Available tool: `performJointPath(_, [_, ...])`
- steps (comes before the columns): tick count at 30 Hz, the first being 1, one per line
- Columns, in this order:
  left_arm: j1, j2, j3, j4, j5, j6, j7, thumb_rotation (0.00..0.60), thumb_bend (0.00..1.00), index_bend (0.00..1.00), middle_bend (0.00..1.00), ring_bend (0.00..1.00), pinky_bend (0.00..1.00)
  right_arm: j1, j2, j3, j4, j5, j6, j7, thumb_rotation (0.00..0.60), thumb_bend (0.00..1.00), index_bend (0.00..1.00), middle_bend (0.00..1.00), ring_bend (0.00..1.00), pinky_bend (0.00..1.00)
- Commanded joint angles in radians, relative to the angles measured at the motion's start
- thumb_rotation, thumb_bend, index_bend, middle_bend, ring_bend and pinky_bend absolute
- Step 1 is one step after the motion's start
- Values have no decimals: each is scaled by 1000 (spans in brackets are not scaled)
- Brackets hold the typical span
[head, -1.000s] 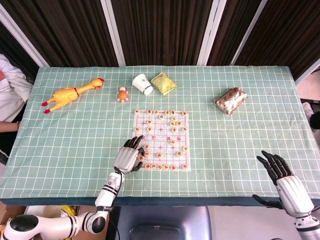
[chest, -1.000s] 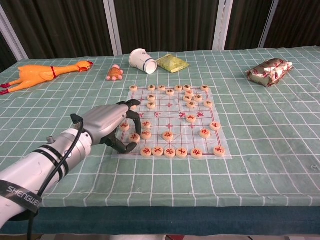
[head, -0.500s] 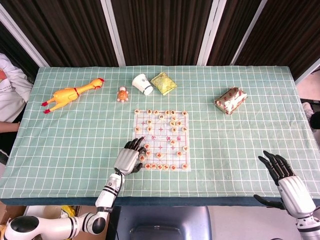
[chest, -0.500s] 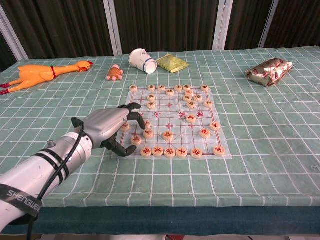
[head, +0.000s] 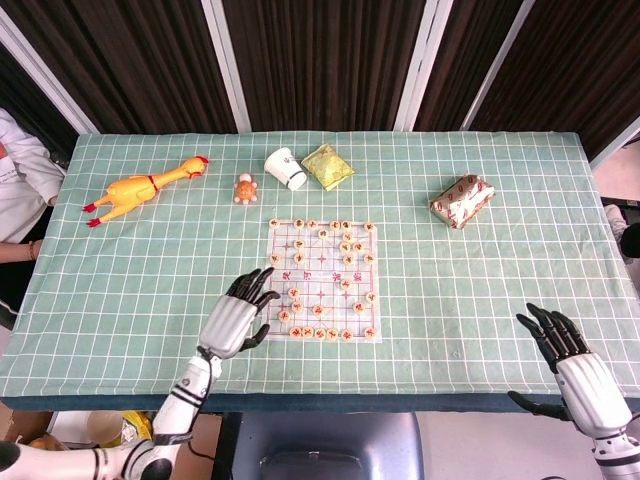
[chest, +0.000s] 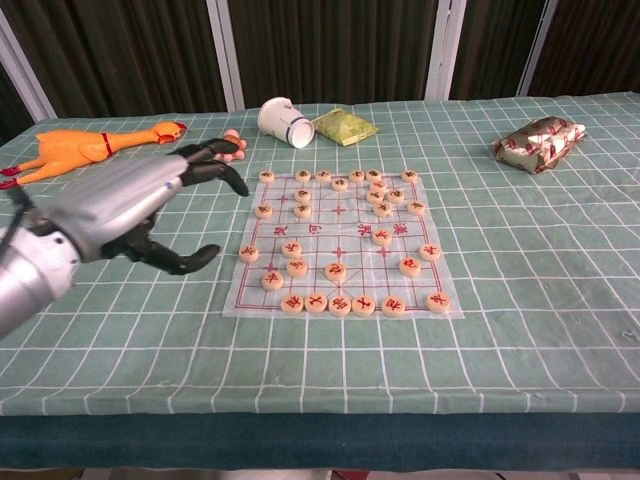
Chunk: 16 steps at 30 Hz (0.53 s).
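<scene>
Chess pieces (head: 344, 247) lie on the board (head: 322, 263), left hand (head: 233, 318) beside it.

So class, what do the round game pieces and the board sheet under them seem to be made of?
Round pale game pieces: probably wood, matte tan with red markings. Square board sheet: likely thin clear plastic film; the green checked tablecloth shows through it, with a slight sheen.

A rectangular tabletop covered in a pale green cloth with a white grid (head: 500, 290) fills the scene, its front edge draped in darker teal fabric. Behind it hang dark brown pleated curtains (head: 320, 60), divided by slanting white vertical frame bars (head: 225, 60). The light is even and bright, casting only faint shadows on the cloth.
</scene>
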Motion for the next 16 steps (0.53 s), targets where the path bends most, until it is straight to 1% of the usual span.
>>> performJointPath(1, [203, 285, 221, -161, 198, 232, -73, 600, 364, 141, 0, 0, 148, -7, -3, 3, -3, 5, 6, -27, 600, 238, 0, 0, 0, 0])
performJointPath(2, [243, 323, 254, -156, 226, 282, -96, 600, 365, 114, 0, 0, 146, -8, -6, 5, -5, 9, 7, -39, 600, 238, 0, 0, 0, 0])
performJointPath(3, [282, 352, 277, -144, 248, 336, -120, 600, 365, 96, 0, 0, 143, -10, -9, 8, -7, 15, 8, -52, 600, 238, 0, 0, 0, 0])
performJointPath(4, [331, 374, 291, -109, 276, 411, -153, 600, 365, 88, 0, 0, 141, -12, -15, 14, -11, 25, 6, -73, 600, 238, 0, 0, 0, 0])
performJointPath(6, [395, 377, 283, -46, 286, 510, -208, 600, 367, 83, 0, 0, 139, -13, -24, 23, -19, 40, 3, -109, 600, 238, 0, 0, 0, 0])
performJointPath(7, [414, 383, 280, -25, 282, 529, -211, 600, 367, 76, 0, 0, 138, -13, -30, 29, -22, 48, 2, -130, 600, 238, 0, 0, 0, 0])
performJointPath(8, [425, 405, 288, -18, 297, 534, -225, 600, 366, 62, 0, 0, 138, -15, -37, 36, -26, 58, 4, -158, 600, 238, 0, 0, 0, 0])
performJointPath(9, [430, 420, 290, -24, 309, 542, -257, 600, 364, 47, 0, 0, 138, -17, -42, 41, -31, 64, 6, -171, 600, 238, 0, 0, 0, 0])
performJointPath(11, [445, 436, 269, -23, 313, 568, -296, 600, 362, 33, 0, 0, 138, -21, -48, 47, -42, 74, 12, -185, 600, 238, 0, 0, 0, 0])
performJointPath(13, [452, 443, 258, -17, 310, 561, -296, 600, 361, 33, 0, 0, 138, -25, -50, 49, -44, 76, 18, -191, 600, 238, 0, 0, 0, 0])
performJointPath(16, [455, 465, 254, -35, 302, 523, -329, 600, 361, 33, 0, 0, 138, -28, -52, 49, -44, 78, 19, -194, 600, 238, 0, 0, 0, 0])
